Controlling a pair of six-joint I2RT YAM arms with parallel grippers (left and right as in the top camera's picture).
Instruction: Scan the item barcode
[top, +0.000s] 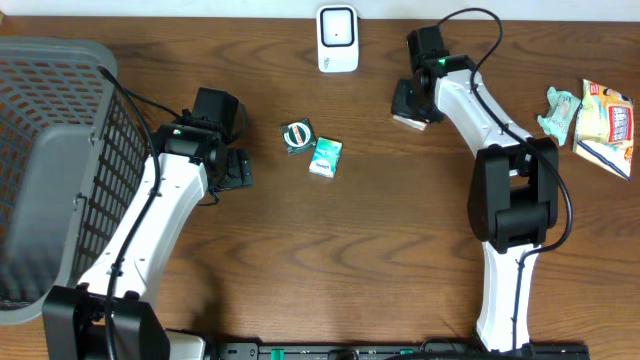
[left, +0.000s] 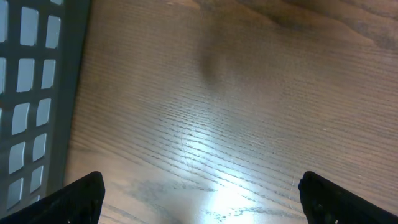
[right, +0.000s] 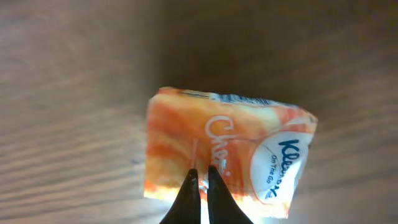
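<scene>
An orange and white Kleenex tissue pack (right: 224, 146) fills the right wrist view. My right gripper (right: 203, 171) is shut on it, pinching a thin fold of its wrapper near the lower edge. A strip of barcode shows along the pack's top edge. From overhead, the right gripper (top: 412, 103) sits right of the white scanner (top: 338, 38), with a corner of the pack (top: 408, 122) showing beneath it. My left gripper (top: 236, 170) hovers open above bare wood. Its fingertips (left: 81, 198) stand far apart with nothing between them.
A grey mesh basket (top: 50, 150) fills the left side. A square dark green packet (top: 298, 135) and a mint-green pack (top: 325, 157) lie mid-table. A teal packet (top: 560, 110) and a snack bag (top: 605, 125) lie at the right edge.
</scene>
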